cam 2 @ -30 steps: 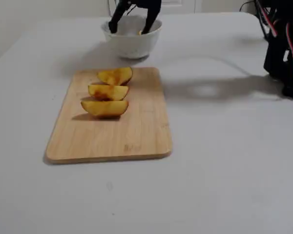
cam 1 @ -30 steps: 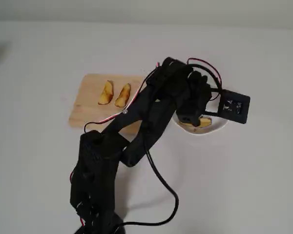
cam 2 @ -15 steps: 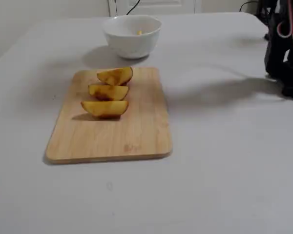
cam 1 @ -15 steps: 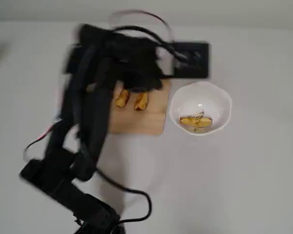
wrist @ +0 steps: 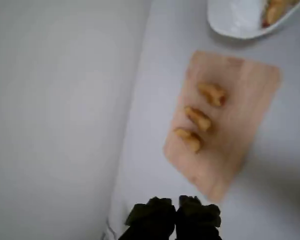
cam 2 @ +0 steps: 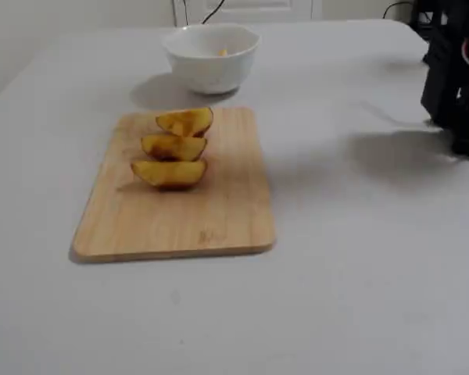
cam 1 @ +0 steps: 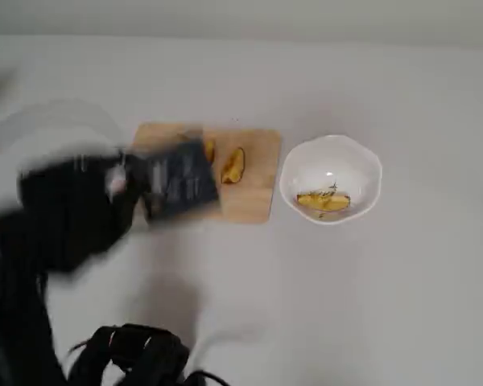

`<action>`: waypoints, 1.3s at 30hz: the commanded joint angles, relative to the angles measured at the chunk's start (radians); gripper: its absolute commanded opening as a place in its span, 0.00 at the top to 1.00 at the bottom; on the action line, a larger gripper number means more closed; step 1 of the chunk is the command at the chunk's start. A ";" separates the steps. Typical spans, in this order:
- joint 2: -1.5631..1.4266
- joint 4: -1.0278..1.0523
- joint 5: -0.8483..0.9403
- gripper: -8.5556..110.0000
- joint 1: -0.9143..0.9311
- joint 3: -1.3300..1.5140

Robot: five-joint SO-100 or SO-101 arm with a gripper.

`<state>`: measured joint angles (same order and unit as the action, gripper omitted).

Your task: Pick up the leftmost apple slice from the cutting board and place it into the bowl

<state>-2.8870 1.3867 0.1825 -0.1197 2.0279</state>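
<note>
Three yellow apple slices lie in a row on the cutting board (cam 2: 219, 219). The leftmost apple slice (cam 2: 169, 173) is the one farthest from the bowl (cam 2: 211, 58); the wrist view shows it too (wrist: 189, 140). Overhead, my blurred arm (cam 1: 72, 209) covers the left part of the cutting board (cam 1: 253, 201) and that slice. One slice (cam 1: 322, 201) rests inside the white scalloped bowl (cam 1: 362, 161). My gripper (wrist: 177, 202) appears at the bottom of the wrist view, well above the table and clear of the cutting board (wrist: 245, 115), fingers together and empty.
A pale wall fills the left half of the wrist view. In the fixed view the arm's black base (cam 2: 457, 78) stands at the right edge. White tabletop (cam 2: 359, 258) surrounds board and bowl.
The arm left the bowl, where it had been a second ago, and swung left across the board. A slice stays in the bowl. The three slices on the board have not moved.
</note>
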 commanded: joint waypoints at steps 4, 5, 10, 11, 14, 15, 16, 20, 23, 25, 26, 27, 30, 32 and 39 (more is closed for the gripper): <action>-0.437 -0.169 -0.029 0.93 0.025 0.592; -0.437 -0.193 -0.040 0.93 0.034 0.643; -0.437 -0.256 -0.057 0.93 0.043 0.862; -0.437 -0.267 -0.067 0.93 0.049 0.896; -0.437 -0.272 -0.100 0.93 0.058 0.966; -0.437 -0.278 -0.106 0.93 0.060 0.986; -0.437 -0.284 -0.110 0.93 0.063 1.006; -0.437 -0.287 -0.135 0.93 0.081 1.011; -0.437 -0.287 -0.132 0.92 0.080 1.011; -0.437 -0.287 -0.130 0.90 0.078 1.011; -0.437 -0.287 -0.133 0.90 0.081 1.011; -0.437 -0.287 -0.133 0.90 0.083 1.011; -0.437 -0.287 -0.133 0.90 0.083 1.011; -0.437 -0.287 -0.133 0.90 0.083 1.011; -0.437 -0.287 -0.133 0.90 0.083 1.011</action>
<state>-3.3149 1.1213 0.0537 -0.0476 3.0388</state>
